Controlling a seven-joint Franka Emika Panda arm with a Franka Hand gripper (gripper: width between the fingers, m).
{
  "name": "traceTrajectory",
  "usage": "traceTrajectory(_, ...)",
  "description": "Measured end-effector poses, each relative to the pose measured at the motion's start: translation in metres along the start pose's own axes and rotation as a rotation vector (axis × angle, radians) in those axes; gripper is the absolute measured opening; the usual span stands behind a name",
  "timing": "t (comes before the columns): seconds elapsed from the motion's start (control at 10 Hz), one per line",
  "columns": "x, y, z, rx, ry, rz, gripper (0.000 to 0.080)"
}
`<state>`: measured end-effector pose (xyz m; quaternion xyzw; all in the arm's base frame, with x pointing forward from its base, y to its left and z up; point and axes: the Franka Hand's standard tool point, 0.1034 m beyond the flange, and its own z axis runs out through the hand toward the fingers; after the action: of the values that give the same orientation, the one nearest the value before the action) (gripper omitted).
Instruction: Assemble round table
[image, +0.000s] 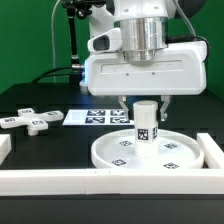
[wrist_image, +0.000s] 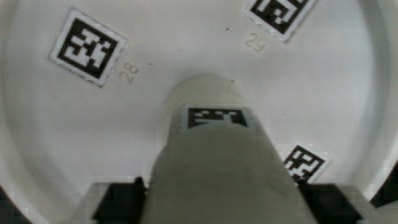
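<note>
Should the end effector (image: 144, 108) shift sideways or let go off-centre, the cylinder post (image: 145, 124) would probably tip or skid. Left: cross-shaped piece (image: 30, 121), flat on the black worktop (image: 45, 152), well apart. Right: white rimmed disc (image: 108, 152), tagged, with the short thick white post upright near its middle, a tag facing near. The end effector straddles the post's top, pinching it.

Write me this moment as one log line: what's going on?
fingers: flanking post, gripping it | post: upright on disc | cross piece: lying apart on table
</note>
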<state>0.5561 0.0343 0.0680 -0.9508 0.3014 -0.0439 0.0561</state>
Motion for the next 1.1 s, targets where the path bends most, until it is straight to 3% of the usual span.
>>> traceTrajectory(0.4, 0.0005, 0.0005, -0.0013, 0.049, -0.023, 0.493, 0.0409)
traceTrajectory(1.1, -0.008, -0.0034, 0.002, 0.063, -0.102, 1.103, 0.0409)
